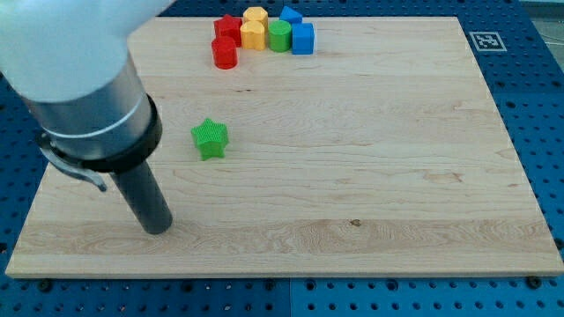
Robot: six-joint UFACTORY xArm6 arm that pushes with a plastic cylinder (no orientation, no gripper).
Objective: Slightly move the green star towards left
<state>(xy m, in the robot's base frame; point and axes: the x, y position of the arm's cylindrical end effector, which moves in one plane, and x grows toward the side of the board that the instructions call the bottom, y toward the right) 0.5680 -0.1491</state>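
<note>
The green star (210, 139) lies on the wooden board (370, 158), left of the middle. My tip (159, 229) rests on the board below and to the left of the star, well apart from it. The dark rod rises up and left into the large grey arm body, which covers the board's upper left part.
A cluster of blocks sits at the board's top edge: a red star (226, 25), a red cylinder (225, 54), two yellow blocks (254, 29), a green cylinder (279, 37) and two blue blocks (301, 35). A marker tag (487, 40) lies off the board's top right corner.
</note>
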